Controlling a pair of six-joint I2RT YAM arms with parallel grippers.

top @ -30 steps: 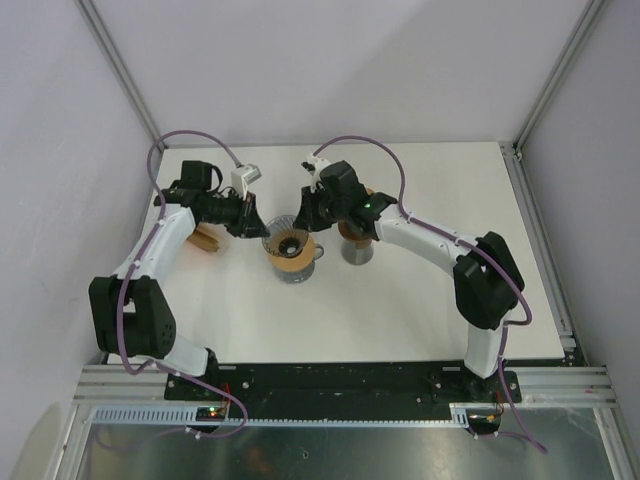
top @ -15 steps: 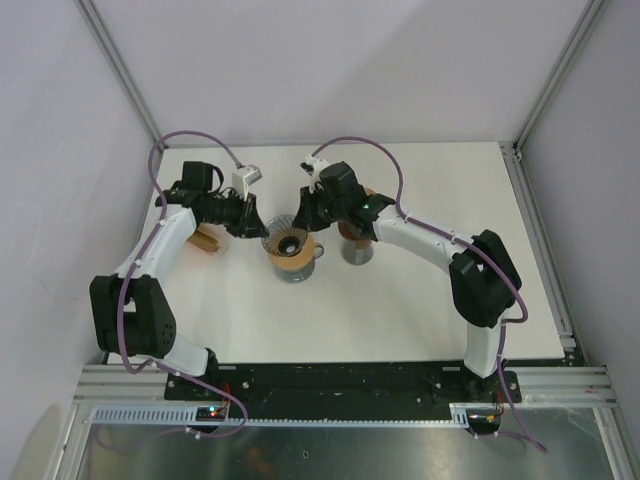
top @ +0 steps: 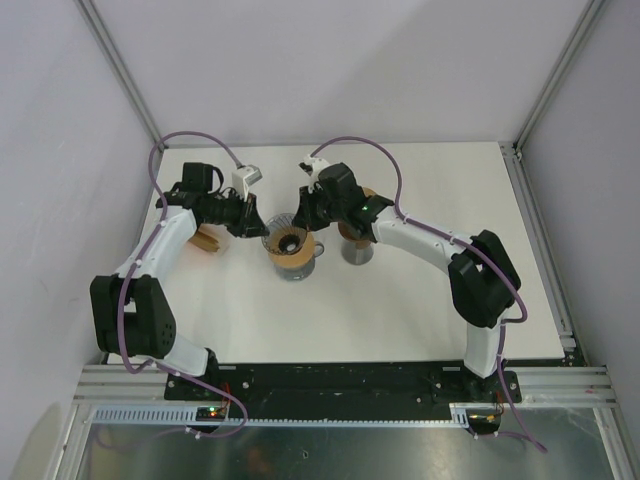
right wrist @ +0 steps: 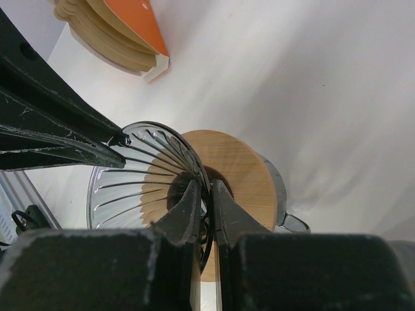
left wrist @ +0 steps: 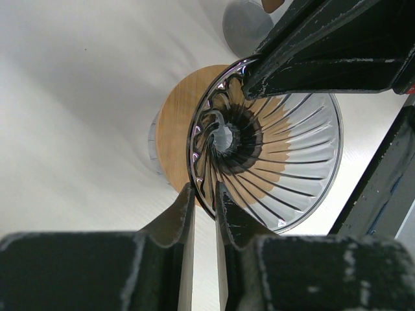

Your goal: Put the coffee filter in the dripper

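While left gripper [left wrist: 204, 192] and right gripper [right wrist: 206, 188] each pinch the one dripper [left wrist: 292, 142] by opposite rim edges, jaws nearly closed on glass, one stack of filters [right wrist: 107, 35] lies apart, to its left.

My pincer [right wrist: 204, 188] is clamped on the near rim of the ribbed glass dripper [right wrist: 136, 178], which sits in a wooden collar [right wrist: 240, 172]; the left gripper [right wrist: 120, 148] meets the opposite rim; paper filters [right wrist: 107, 35] lie stacked beyond on the white table [right wrist: 311, 84].

Right arm [top: 422, 238] marginally farther left.
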